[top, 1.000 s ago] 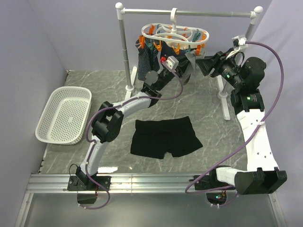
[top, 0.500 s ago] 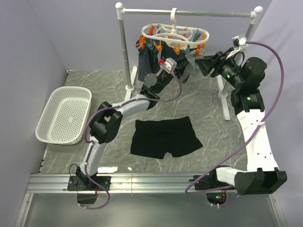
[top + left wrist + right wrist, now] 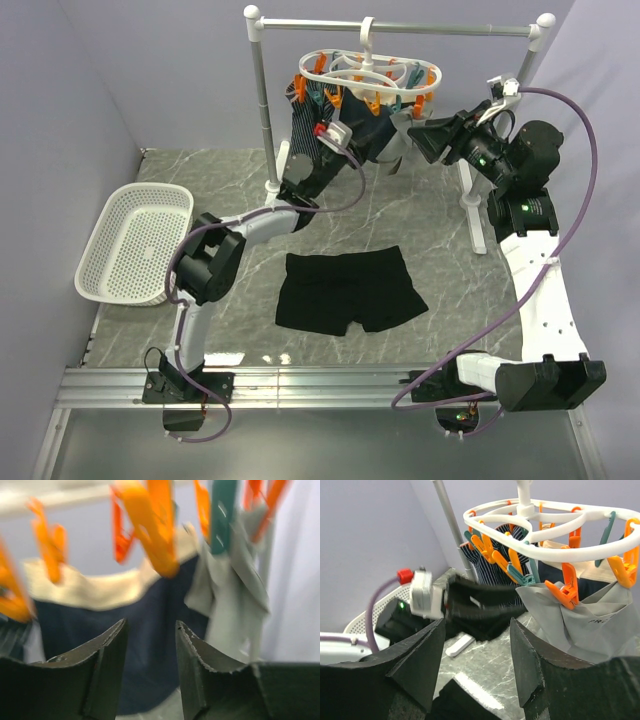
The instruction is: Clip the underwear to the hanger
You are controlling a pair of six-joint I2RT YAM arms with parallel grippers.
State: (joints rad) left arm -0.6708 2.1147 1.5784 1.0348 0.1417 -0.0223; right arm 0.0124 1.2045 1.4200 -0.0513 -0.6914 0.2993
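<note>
The black underwear (image 3: 348, 290) lies flat on the marble table, apart from both grippers. The white oval hanger (image 3: 372, 76) with orange and teal pegs hangs from the rail; it also shows in the right wrist view (image 3: 546, 551). My left gripper (image 3: 355, 145) is open and empty, raised just under the hanger's left part. In the left wrist view it (image 3: 150, 630) points at a navy garment (image 3: 145, 645) below blurred orange pegs (image 3: 155, 535). My right gripper (image 3: 425, 135) is open and empty at the hanger's right end, and its wrist view (image 3: 477, 625) looks across at the left gripper (image 3: 512, 607).
A dark striped garment (image 3: 495, 565), the navy garment and a grey piece (image 3: 580, 622) hang from the pegs. The silver rail stand (image 3: 262, 110) spans the back of the table. A white basket (image 3: 100, 225) sits at the left.
My left arm has swung its wrist to the left and a little down under the hanger. The right arm and the underwear have hardly moved.
</note>
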